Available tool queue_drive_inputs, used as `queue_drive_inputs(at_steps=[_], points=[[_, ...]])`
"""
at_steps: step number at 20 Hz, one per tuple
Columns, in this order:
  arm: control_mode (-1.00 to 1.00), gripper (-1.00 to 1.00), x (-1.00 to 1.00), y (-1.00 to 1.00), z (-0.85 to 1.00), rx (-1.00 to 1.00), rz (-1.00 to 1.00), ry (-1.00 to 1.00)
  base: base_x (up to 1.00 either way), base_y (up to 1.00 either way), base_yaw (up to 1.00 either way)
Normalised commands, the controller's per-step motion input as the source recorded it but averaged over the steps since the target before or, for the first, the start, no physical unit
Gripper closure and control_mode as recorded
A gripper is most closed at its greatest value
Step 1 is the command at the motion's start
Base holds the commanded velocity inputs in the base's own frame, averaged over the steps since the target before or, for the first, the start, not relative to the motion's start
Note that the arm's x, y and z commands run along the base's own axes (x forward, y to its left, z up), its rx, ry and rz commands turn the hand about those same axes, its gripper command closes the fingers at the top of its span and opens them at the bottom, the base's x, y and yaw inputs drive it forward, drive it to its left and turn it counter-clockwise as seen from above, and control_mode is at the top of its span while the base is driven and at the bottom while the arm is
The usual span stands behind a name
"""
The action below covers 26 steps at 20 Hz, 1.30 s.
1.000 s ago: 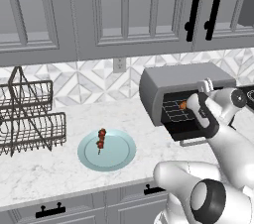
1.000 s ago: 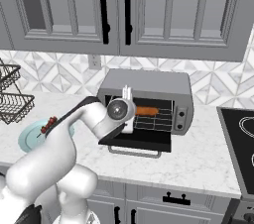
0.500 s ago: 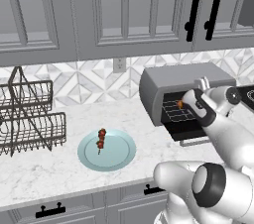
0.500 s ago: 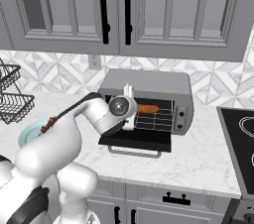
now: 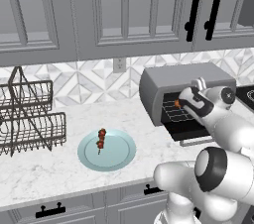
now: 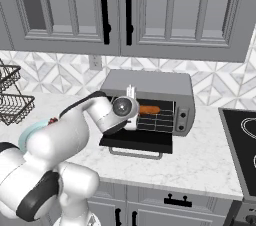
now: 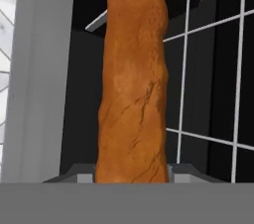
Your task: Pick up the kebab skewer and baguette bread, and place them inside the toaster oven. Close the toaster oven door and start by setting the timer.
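Observation:
The grey toaster oven (image 6: 150,80) (image 5: 178,79) stands on the counter, and the toaster oven door (image 6: 136,141) (image 5: 191,129) lies dropped open. My gripper (image 6: 136,113) (image 5: 181,102) (image 7: 131,171) reaches into the opening, shut on the orange-brown baguette bread (image 6: 150,109) (image 5: 177,103) (image 7: 131,84). The loaf points into the dark cavity over the wire rack (image 7: 208,84). Over to the left, the kebab skewer (image 5: 101,139) lies on a pale blue plate (image 5: 119,158), far from the gripper.
A wire dish rack (image 5: 30,119) (image 6: 12,100) stands at the left end of the counter. A black stovetop (image 6: 245,140) lies right of the oven. The oven's knobs (image 6: 182,115) are on its right panel. Cabinets hang above, and there is a wall outlet (image 5: 119,64).
The hand has carried the baguette bread a little further into the oven opening. The skewer and plate have not moved.

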Motion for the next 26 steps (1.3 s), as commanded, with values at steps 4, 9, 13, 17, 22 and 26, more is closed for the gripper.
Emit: queue_drive_inputs(at_steps=[4,9,13,17,22,26], points=[[-1.0,1.0,0.15,0.0,-0.12,0.0,0.0,0.0,0.0,0.0,0.0],[-1.0,1.0,0.16,0.0,-0.02,0.0,0.0,0.01,0.0,0.0,0.0],[-1.0,1.0,0.07,0.0,-0.02,0.0,0.0,0.02,0.0,0.0,0.0],[-1.0,-1.0,0.0,0.0,0.0,0.0,0.0,0.01,0.0,0.0,0.0],[-1.0,-1.0,0.0,0.0,0.0,0.0,0.0,0.0,0.0,0.0,0.0],[-1.0,-1.0,0.0,0.0,0.02,0.0,0.0,0.0,0.0,0.0,0.0]])
